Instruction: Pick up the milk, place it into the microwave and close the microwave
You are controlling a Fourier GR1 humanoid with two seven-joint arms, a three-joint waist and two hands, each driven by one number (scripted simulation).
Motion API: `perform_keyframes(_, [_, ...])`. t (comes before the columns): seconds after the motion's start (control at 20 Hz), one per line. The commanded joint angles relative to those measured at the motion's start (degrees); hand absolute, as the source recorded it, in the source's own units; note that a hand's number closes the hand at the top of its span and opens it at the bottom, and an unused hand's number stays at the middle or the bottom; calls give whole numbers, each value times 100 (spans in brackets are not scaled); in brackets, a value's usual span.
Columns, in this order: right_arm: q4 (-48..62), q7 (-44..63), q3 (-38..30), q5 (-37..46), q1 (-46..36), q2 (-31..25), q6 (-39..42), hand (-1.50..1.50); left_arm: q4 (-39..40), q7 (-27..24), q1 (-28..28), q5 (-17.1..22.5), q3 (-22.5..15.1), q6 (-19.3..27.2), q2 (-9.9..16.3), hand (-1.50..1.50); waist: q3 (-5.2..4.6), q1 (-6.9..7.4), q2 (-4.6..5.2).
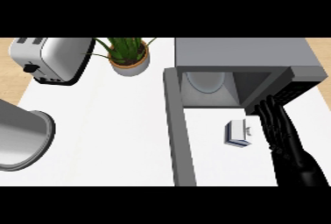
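Note:
A small white and blue milk carton point(238, 132) stands on the white counter just in front of the microwave point(245, 59). The microwave is grey, its cavity open and showing a pale round turntable plate point(206, 82) inside. Its door point(179, 131) is swung out toward me as a long grey bar left of the carton. My right hand point(279, 131) is black, fingers straight and pointing up toward the microwave's front right corner. It sits just right of the carton, apart from it. My left hand is out of sight.
A chrome toaster point(48, 59) lies at the back left. A potted green plant point(128, 56) stands beside it. A large round metal pot point(22, 140) fills the left edge. The white counter point(110, 131) stretches between pot and door.

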Motion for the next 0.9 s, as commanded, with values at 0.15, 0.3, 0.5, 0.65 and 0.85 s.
perform_keyframes(0.15, [694,-151,-382,-27,-242,19,-39,-150,-486,-30,607,382,310,-417,-148,-150,1,20,4])
perform_keyframes(0.3, [1200,-884,-505,-271,114,-18,64,-150,-230,-95,506,455,455,-574,-110,-150,3,1,6])
perform_keyframes(0.5, [1522,-1182,-555,-255,166,35,44,-150,-865,-9,1038,635,586,-776,-337,-150,3,16,3])
perform_keyframes(0.65, [1903,-1165,-753,-249,-54,95,-66,-150,-306,30,570,997,1184,-802,-4,-150,2,4,6])
perform_keyframes(0.85, [2375,-1636,-1379,-566,67,-228,121,-150,-755,51,1086,1034,1088,-1124,-196,-150,4,22,4])
